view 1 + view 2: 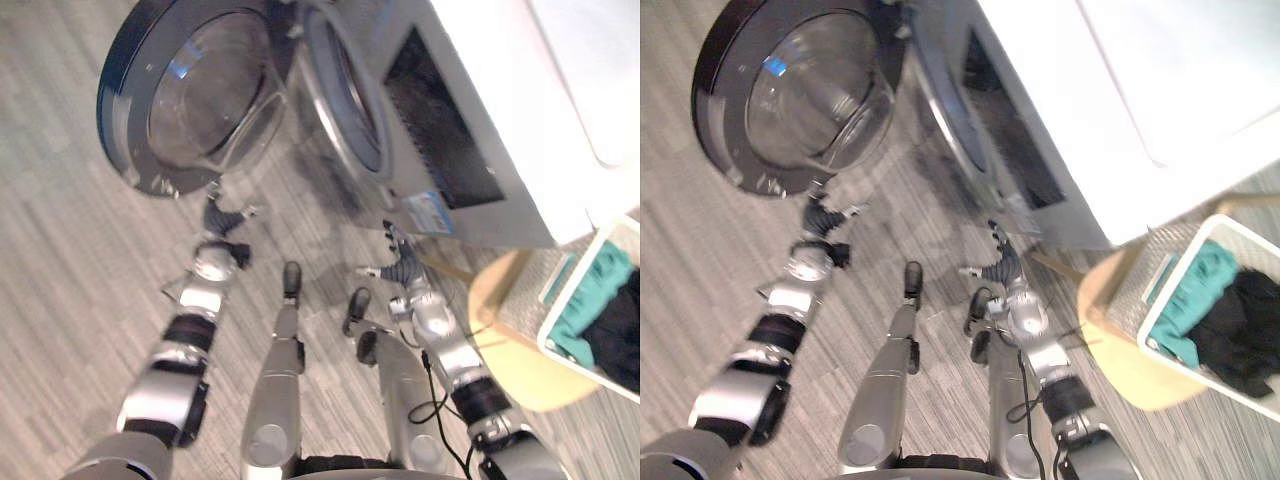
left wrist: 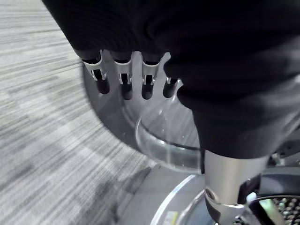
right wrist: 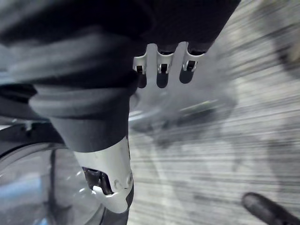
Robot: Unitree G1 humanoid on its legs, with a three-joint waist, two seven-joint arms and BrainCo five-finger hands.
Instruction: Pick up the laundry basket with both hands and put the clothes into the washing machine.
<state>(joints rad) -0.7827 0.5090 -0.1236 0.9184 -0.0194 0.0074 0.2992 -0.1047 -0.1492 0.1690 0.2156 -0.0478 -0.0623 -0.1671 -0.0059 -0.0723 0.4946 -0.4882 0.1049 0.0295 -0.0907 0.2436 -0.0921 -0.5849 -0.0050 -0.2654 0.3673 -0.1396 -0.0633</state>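
2 hands low before washer (image 1: 500,110), door (image 1: 190,90) swung wide open. left hand (image 1: 222,218) just below door rim, fingers (image 2: 123,77) straight, slightly apart, holding nothing. right hand (image 1: 398,262) near washer's lower front, fingers (image 3: 161,63) straight too, empty. basket (image 1: 1135,280) (white, mesh wall) sits on stool (image 1: 1115,350) at robot's right, apart from both hands; clothes (image 1: 1200,285) inside, teal and black.

The laundry basket (image 1: 568,288) is cut off at the right edge. The washing machine (image 1: 500,110) runs past the top edge; the inside of its drum (image 1: 355,95) cannot be made out.
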